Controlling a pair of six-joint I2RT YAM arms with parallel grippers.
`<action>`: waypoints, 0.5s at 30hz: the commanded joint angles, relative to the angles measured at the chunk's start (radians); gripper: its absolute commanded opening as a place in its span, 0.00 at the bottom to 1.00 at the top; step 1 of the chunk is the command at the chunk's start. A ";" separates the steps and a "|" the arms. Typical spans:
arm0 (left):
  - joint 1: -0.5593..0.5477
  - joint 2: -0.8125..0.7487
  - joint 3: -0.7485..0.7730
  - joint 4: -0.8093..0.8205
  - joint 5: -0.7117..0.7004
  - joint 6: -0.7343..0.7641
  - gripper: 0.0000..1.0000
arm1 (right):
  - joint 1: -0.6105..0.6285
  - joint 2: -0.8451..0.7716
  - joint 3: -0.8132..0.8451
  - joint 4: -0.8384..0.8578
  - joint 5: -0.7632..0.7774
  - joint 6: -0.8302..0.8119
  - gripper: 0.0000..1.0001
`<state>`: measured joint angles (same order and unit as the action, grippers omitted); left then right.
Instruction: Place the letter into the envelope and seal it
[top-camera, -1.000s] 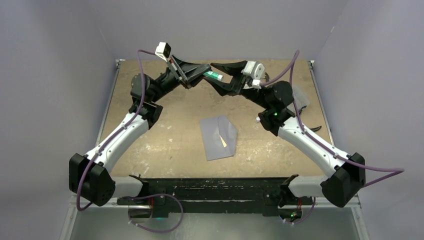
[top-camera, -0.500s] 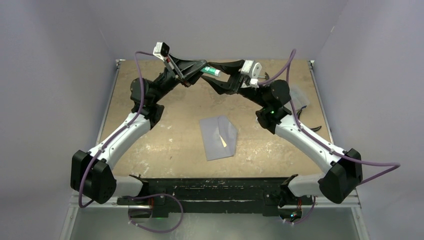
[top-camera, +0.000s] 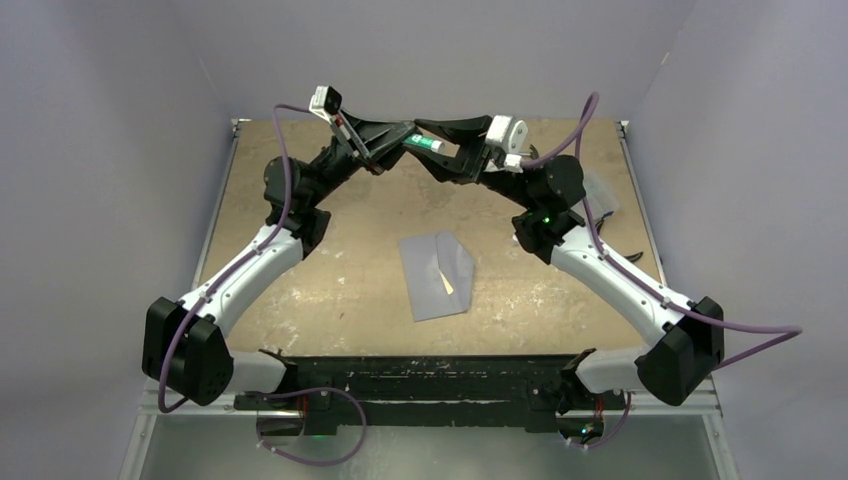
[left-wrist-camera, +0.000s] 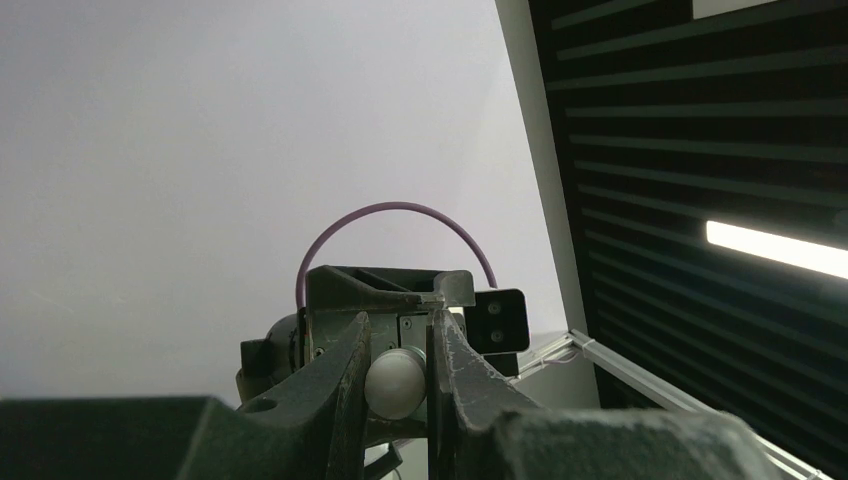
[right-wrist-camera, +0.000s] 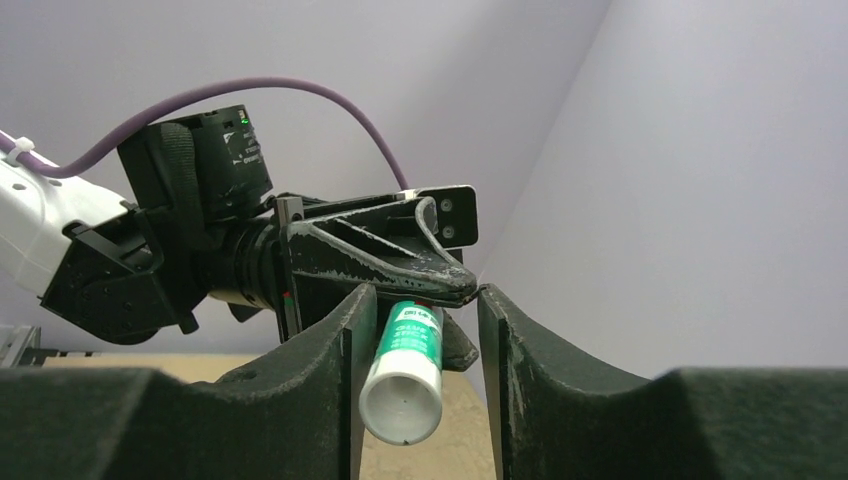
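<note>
Envelope (top-camera: 437, 278) and letter (top-camera: 447, 284) are together on the brown table (top-camera: 330, 270). The grey-blue envelope lies flat. Only a thin strip of the cream letter shows at its opening, so I think the letter is almost all inside. What is left is to glue the flap shut.

Both arms are up in the air, far behind the envelope and well apart from it. The left pincer (top-camera: 404, 141) is clamped tight on one end of a green and white glue stick (right-wrist-camera: 405, 375). The right pincer (right-wrist-camera: 425, 300) has its two fingers around the other end, but they are apart. One finger is right against the tube, and there is a gap at the other finger. It does not grip the glue stick yet.

I think the step now is for the right pincer to take hold, to pull off the cap or to take the stick over. I cannot tell which end has the cap.

To do it well, the right pincer should move a bit sideways so the tube sits in the middle of its fingers. Then it should squeeze slowly until both fingers touch. The left pincer should hold on until the grip is firm. Any pull should go straight along the tube, not sideways, or the stick could slip and fall.
</note>
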<state>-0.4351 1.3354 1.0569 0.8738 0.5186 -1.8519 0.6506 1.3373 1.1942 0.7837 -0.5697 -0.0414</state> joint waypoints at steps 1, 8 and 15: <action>-0.011 0.001 0.008 0.083 -0.017 -0.039 0.00 | 0.007 -0.001 0.041 0.011 -0.006 0.002 0.44; -0.016 -0.007 0.001 0.106 -0.034 -0.042 0.00 | 0.009 -0.003 0.032 -0.009 0.013 -0.009 0.48; -0.027 -0.008 0.002 0.080 -0.030 -0.019 0.00 | 0.008 0.000 0.066 -0.046 0.025 -0.004 0.28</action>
<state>-0.4492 1.3373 1.0550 0.9058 0.4999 -1.8702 0.6540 1.3373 1.1976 0.7666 -0.5632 -0.0475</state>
